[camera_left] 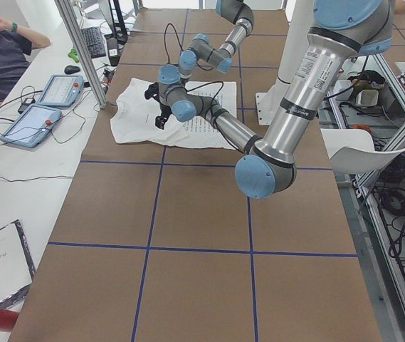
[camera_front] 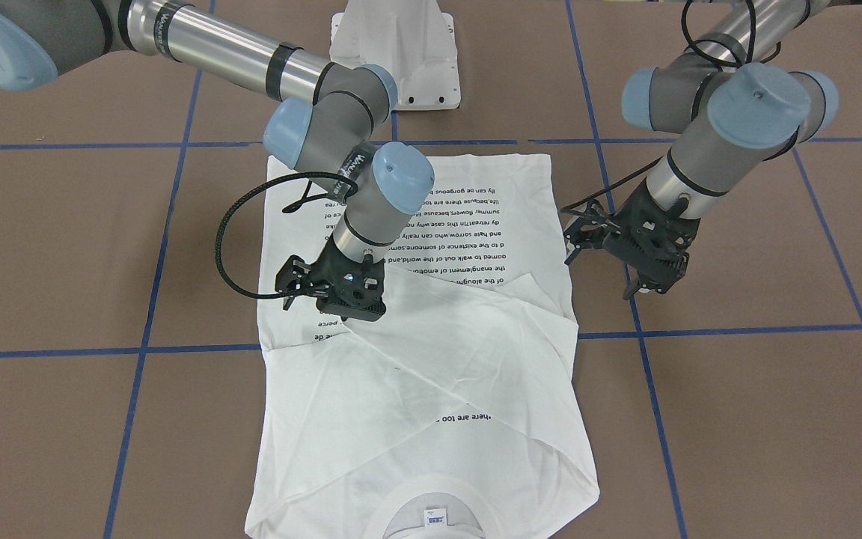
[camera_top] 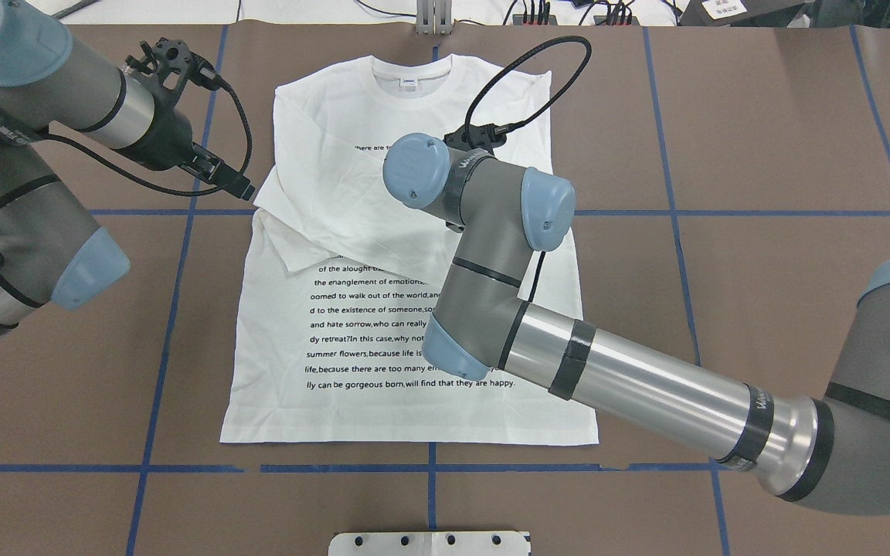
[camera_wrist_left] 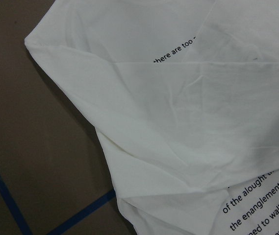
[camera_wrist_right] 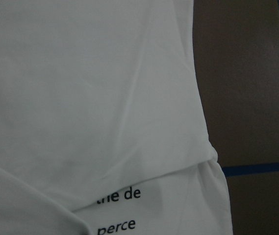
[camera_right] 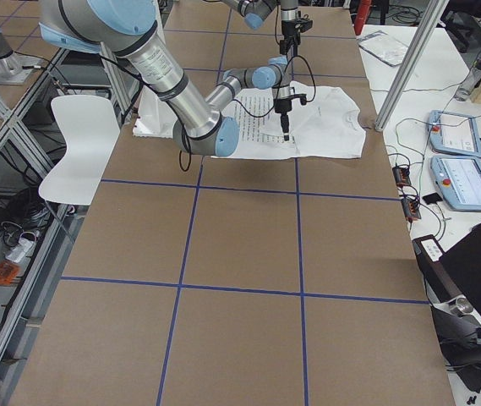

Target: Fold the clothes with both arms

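One white long-sleeved thin T-shirt (camera_top: 383,405), black text up, lies flat on the brown surface (camera_top: 762,154), both sleeves (camera_front: 476,329) crossed over its chest. Two silver-grey arms (camera_top: 646,386) (camera_top: 20,201): right fingers (camera_front: 352,299) above a folded sleeve, its arm hiding some print from overhead; left fingers (camera_front: 655,273) over bare surface beside the shirt. Both pairs are wide open. One white pedestal base (camera_front: 393,45)

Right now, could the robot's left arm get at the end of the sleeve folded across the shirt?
Probably yes. The left gripper hangs over bare table just beside the sleeve end, with nothing between them. The right gripper is over the T-shirt's other half, out of the way.
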Robot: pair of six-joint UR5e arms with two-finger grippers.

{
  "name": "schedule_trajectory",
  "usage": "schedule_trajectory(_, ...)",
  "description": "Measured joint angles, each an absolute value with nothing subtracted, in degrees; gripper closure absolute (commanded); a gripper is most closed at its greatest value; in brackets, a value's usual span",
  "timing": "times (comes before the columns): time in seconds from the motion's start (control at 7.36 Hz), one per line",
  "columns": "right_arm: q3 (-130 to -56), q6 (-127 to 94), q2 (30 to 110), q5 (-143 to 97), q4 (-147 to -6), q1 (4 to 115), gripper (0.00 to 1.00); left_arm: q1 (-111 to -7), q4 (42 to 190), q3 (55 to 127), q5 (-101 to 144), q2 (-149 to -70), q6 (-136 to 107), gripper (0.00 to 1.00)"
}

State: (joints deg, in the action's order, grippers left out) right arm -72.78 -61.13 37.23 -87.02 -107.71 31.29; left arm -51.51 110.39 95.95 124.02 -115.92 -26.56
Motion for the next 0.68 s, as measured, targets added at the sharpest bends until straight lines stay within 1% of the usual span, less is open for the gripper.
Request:
schedule_trajectory(0.27,-81.48,-53.31,45.28,-85.83,-109.64,32.33,0.00,-51.45,110.39,95.97,124.02,-115.93,-26.62,0.00)
schedule_trajectory(0.41,-85.51,-50.15,47.83,-85.86,-109.83,33.22,0.00,-51.43,110.39,95.97,124.03,-115.93,-26.63,0.00)
schedule_trajectory(0.68,-89.46,-48.65,48.93,-88.56,-108.37,34.64,0.00,-51.46,110.37,96.00,124.03,-115.91,-26.65,0.00)
